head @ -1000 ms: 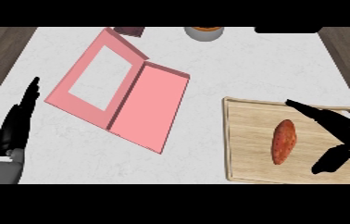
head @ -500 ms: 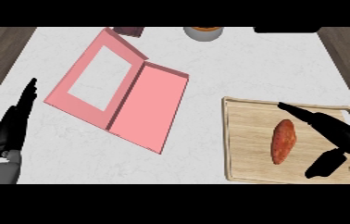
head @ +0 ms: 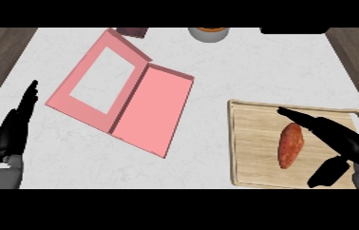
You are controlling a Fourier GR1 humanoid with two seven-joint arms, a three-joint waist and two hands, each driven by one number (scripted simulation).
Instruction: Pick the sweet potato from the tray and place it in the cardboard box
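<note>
An orange-red sweet potato (head: 291,145) lies lengthwise on a light wooden tray (head: 252,148) at the lower right of the counter. My right hand (head: 335,141) hovers over the tray's right part, open, with straight fingers reaching past the potato's upper end and the thumb below it; it is not closed on the potato. A pink cardboard box (head: 151,110) lies at the centre left, its windowed lid (head: 98,81) flapped open to the left. My left hand (head: 17,127) rests open at the left edge, fingers up.
A grey bowl with orange contents (head: 209,33) stands at the counter's far edge. A dark brown object (head: 132,32) sits just behind the box lid. White marbled counter separates box and tray.
My right hand has slid leftward over the tray, closer to the sweet potato. The left hand shifted slightly. The potato and box have not moved.
</note>
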